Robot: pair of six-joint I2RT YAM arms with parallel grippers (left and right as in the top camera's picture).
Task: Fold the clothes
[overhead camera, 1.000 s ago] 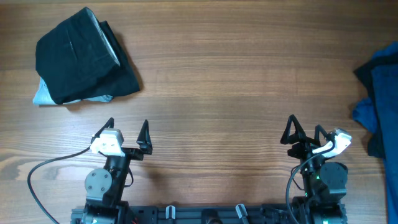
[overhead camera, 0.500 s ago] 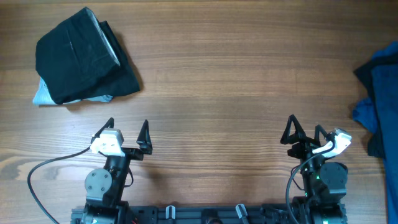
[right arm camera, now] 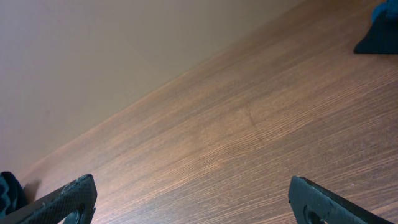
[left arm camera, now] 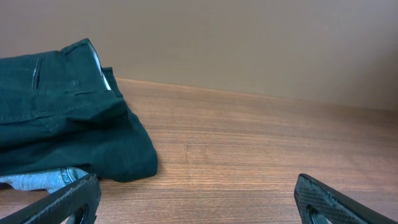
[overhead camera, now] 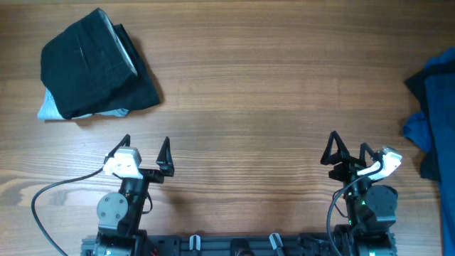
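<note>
On the wooden tabletop (overhead camera: 270, 92) the folded dark clothes (overhead camera: 89, 64) lie stacked at the far left, a loose blue heap (overhead camera: 435, 107), perhaps several garments, lies at the right edge, and the left gripper (overhead camera: 146, 141) and right gripper (overhead camera: 348, 142) stand spread wide, holding nothing.

A worktop (overhead camera: 249, 107) of brown wood fills the overhead view, its grain running from left to right in fine streaks, with lighter and darker bands. In the left wrist view its far edge meets a plain, matte beige wall (left arm camera: 249, 43) along a nearly level line. In the right wrist view that line runs steeply slanted, rising to the right.
</note>
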